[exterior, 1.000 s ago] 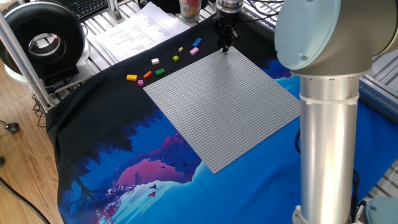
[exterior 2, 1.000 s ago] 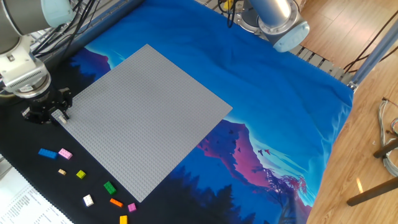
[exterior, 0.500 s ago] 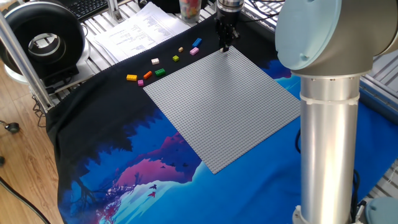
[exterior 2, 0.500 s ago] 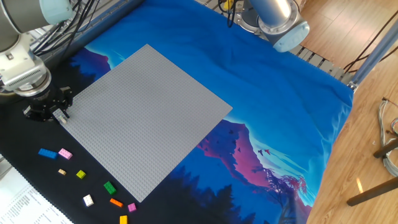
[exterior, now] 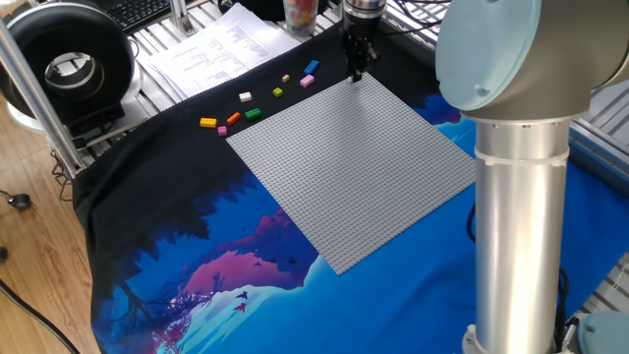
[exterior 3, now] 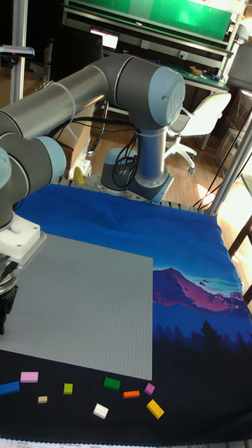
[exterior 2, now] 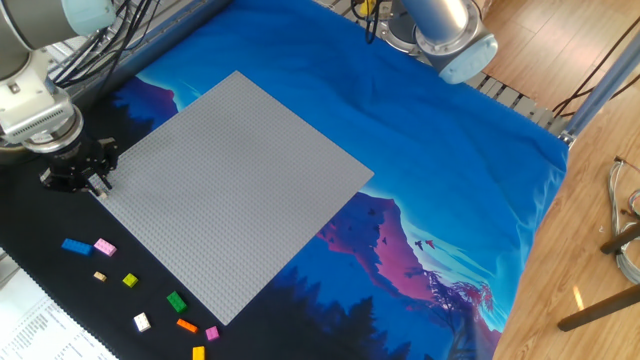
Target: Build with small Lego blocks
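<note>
Several small Lego blocks lie loose in a row on the dark cloth beside the grey baseplate [exterior: 354, 167]: blue [exterior: 312, 68], pink [exterior: 307, 81], lime [exterior: 278, 92], white [exterior: 245, 97], green [exterior: 254, 114], orange-yellow [exterior: 207, 123]. The other fixed view shows the same row, from blue [exterior 2: 75, 246] to green [exterior 2: 176, 301]. My gripper [exterior: 356, 74] points down at the baseplate's corner nearest the blue block. Its fingers stand close together. I cannot tell whether anything sits between them. In the tall fixed view the gripper [exterior 3: 2, 325] shows only at the left edge.
Printed sheets [exterior: 221, 49] and a black round device [exterior: 69, 64] lie beyond the blocks. The arm's thick grey column [exterior: 521, 197] stands at the right and hides part of the blue patterned cloth [exterior 2: 420, 150].
The gripper has shifted very slightly at the baseplate's corner. The loose blocks have not moved.
</note>
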You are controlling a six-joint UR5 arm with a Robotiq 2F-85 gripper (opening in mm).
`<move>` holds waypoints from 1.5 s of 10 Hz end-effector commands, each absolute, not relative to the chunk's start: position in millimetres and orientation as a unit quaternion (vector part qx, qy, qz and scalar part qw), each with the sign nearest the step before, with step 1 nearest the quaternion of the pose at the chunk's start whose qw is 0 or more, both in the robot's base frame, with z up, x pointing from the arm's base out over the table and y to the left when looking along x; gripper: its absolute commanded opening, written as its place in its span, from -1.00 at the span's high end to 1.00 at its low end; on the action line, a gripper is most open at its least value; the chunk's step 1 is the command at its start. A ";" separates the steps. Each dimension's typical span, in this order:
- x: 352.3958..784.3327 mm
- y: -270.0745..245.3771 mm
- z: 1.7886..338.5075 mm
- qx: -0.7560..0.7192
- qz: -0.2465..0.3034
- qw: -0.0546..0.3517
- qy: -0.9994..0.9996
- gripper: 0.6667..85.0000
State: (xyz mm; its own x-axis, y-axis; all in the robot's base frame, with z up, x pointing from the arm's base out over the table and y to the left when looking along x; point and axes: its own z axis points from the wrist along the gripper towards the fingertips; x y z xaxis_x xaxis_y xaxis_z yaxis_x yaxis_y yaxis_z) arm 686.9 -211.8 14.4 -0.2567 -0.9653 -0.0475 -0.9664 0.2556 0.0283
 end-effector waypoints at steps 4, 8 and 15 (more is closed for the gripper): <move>694.4 -215.3 18.1 -0.599 0.012 0.021 0.801 0.85; 698.9 -219.1 17.4 -0.600 0.001 0.023 0.800 0.87; 693.2 -223.9 16.3 -0.605 0.001 0.010 0.797 0.94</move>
